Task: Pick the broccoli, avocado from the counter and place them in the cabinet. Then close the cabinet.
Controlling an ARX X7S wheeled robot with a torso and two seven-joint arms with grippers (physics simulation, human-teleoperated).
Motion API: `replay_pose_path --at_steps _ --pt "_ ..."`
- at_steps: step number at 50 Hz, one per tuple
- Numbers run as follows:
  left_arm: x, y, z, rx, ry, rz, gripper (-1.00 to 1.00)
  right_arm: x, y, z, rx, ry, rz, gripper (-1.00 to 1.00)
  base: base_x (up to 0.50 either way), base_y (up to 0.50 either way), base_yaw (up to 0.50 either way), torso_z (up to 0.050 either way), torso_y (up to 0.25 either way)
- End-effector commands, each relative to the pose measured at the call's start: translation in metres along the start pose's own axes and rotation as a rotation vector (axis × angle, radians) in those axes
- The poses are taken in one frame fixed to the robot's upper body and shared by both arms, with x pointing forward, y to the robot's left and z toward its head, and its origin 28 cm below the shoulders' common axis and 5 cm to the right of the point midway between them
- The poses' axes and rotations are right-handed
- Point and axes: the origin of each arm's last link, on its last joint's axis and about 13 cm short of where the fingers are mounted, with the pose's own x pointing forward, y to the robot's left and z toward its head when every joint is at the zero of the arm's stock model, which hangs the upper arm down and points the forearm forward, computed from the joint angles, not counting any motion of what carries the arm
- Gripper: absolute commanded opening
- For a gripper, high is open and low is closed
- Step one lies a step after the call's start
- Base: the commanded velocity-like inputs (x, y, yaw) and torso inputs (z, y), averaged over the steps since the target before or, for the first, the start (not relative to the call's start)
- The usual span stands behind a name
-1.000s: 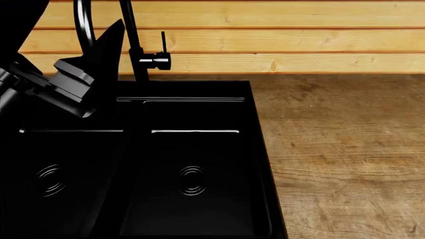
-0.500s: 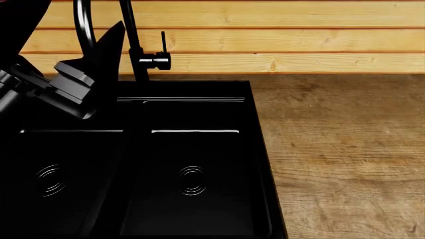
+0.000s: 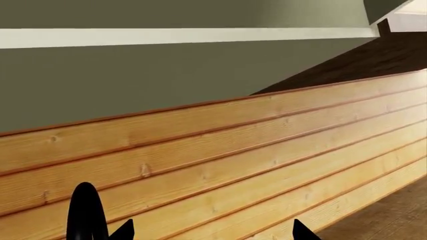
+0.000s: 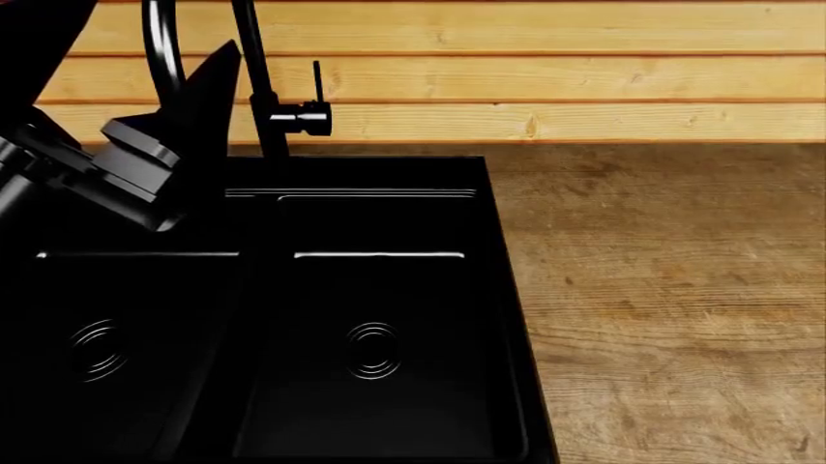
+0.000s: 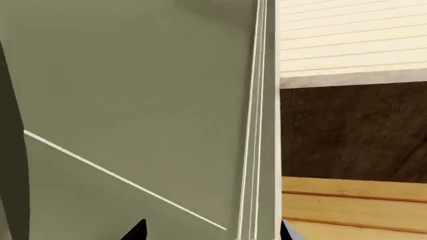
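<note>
Pale wood-plank wall is backing the brown wood-grain counter, and the black double sink and faucet are sitting at its left. You are holding the left claw raised over the left basin; its fingertips are standing apart, released. Right claw: tips apart beside a grey-green cabinet panel. Broccoli and avocado are not showing in any view.
</note>
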Motion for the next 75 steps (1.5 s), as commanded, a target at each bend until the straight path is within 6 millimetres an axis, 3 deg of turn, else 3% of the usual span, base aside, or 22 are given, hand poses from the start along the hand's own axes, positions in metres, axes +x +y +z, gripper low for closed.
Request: replay_pose_path --at_steps 1,15,31,54,75 --pt "0.0 0.001 0.001 0.0 -0.001 0.0 1.0 0.024 0.025 0.004 0.008 -0.03 0.17 1.0 0.0 0.0 0.0 0.0 0.0" --pt "0.0 0.001 0.001 -0.002 -0.001 -0.005 1.0 0.054 0.043 -0.018 -0.053 0.073 0.317 1.0 0.0 0.0 0.0 0.001 0.0" --pt "0.001 0.0 0.0 0.001 0.0 -0.014 1.0 0.087 0.047 -0.069 -0.349 0.444 0.432 1.0 0.0 0.0 0.0 0.001 -0.002" --pt "0.0 0.0 0.003 -0.004 -0.01 -0.027 1.0 0.126 0.009 -0.107 -0.461 0.633 0.343 1.0 0.0 0.0 0.0 0.0 -0.01" --pt "0.002 -0.002 0.005 0.005 -0.012 -0.041 1.0 0.146 -0.008 -0.128 -0.629 0.807 0.305 1.0 0.0 0.0 0.0 0.0 -0.011"
